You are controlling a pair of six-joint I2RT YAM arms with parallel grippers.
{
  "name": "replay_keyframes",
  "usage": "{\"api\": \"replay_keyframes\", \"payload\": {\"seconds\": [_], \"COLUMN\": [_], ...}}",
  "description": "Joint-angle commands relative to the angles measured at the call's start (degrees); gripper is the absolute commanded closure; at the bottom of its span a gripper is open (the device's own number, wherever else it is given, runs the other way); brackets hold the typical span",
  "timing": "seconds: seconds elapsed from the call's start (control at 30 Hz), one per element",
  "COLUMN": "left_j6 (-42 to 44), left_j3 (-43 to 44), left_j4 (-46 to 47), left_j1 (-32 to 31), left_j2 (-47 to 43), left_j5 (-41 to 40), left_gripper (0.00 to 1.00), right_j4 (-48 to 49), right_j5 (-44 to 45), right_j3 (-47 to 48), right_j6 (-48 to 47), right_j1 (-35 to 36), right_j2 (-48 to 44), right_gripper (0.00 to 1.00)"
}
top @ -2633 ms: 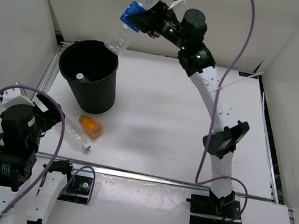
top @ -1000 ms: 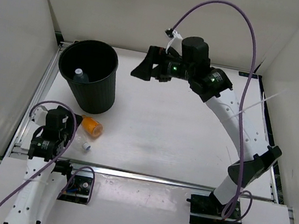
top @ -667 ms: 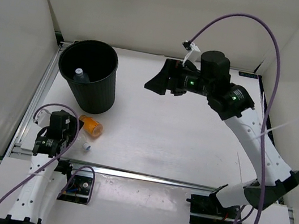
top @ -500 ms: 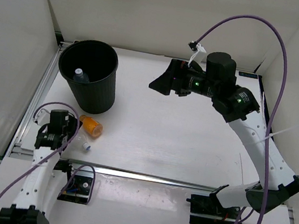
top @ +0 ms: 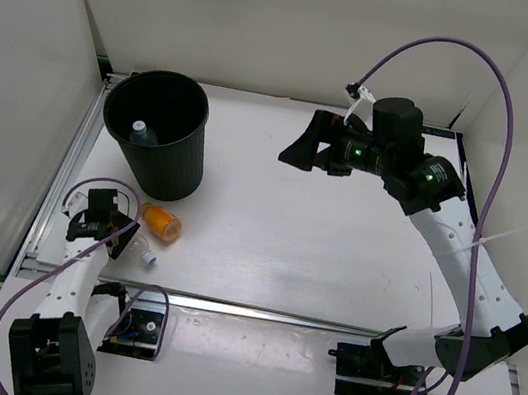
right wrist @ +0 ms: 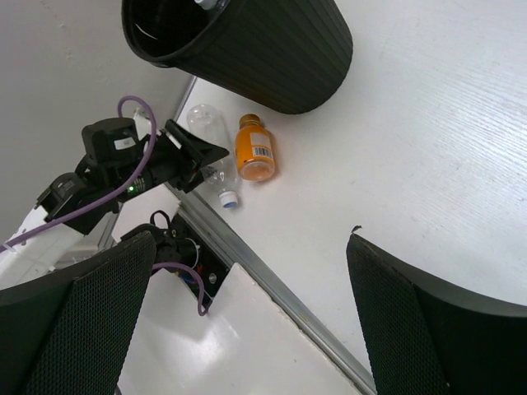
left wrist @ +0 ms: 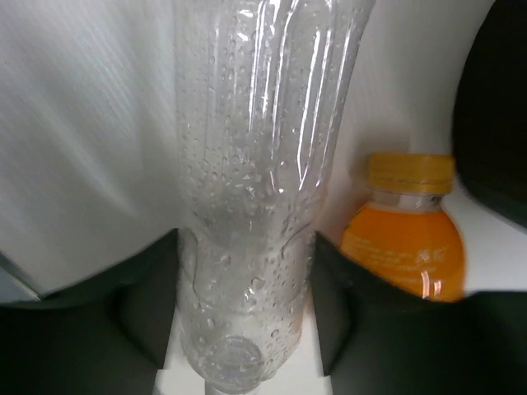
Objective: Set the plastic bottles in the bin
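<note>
left gripper [left wrist: 247,267] clamped on clear unlabelled bottle [left wrist: 263,123] | orange bottle [left wrist: 403,243] just beside | right gripper [right wrist: 251,247] apart

1. The black ribbed bin [top: 173,167] stands upright; a white-capped bottle [top: 139,131] lies inside, its label hard to make out.
2. The clear unlabelled bottle [left wrist: 255,164] lies on its side before the bin.
3. The short orange bottle [left wrist: 403,247] lies just beside it.

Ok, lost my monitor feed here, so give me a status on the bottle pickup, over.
Left gripper shut on clear bottle, lying on table. Right gripper open, empty, aloft. Orange bottle close beside; nothing blocking bin.
</note>
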Motion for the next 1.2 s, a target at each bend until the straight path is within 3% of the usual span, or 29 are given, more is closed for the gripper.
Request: {"api": "replay_keyframes", "payload": {"seconds": [0.0,0.23,0.47,0.6,0.73,1.0,1.1,1.13,1.17], "left_j6": [1.94,2.56,10.03,12.75,16.52,18.64,18.03,17.51,17.50], "left_j3": [-0.70,9.56,33.80,42.77,52.55,59.32,62.14,62.67,63.19], "left_j4": [1.45,0.83,-1.36,-1.36,-0.58,6.81,6.81,6.81,6.81], "left_j1": [2.43,3.67,3.67,3.67,2.62,-3.00,-6.78,-7.31,-7.84], "left_j2": [-2.18,-6.58,-3.42,-4.56,-0.09,17.40,22.14,22.94,23.65], "left_j5": [0.68,-0.63,-0.11,-1.16,-1.16,0.95,-0.72,-0.72,-1.42], "left_gripper": [0.45,0.49,0.58,0.58,0.61,0.60,0.53,0.47,0.33], "right_j4": [-0.02,-0.02,0.50,0.50,0.50,0.50,0.50,-0.11,-0.11], "right_j5": [0.07,-1.51,-3.45,-3.45,-4.67,-5.73,-5.21,-4.60,-4.59], "right_j3": [-0.71,-0.10,0.43,0.96,1.48,3.33,3.95,3.95,3.95], "right_j6": [-1.00,-0.47,0.15,0.67,0.67,-0.38,-0.99,-1.00,-1.00], "right_j1": [-0.66,-0.66,-0.66,-0.66,-0.66,-0.66,-0.66,-0.66,-0.66], "right_j2": [-1.73,-0.50,1.26,1.79,2.32,3.55,3.55,3.55,3.02], "right_gripper": [0.00,0.00,0.00,0.00,0.00,0.00,0.00,0.00,0.00]}}
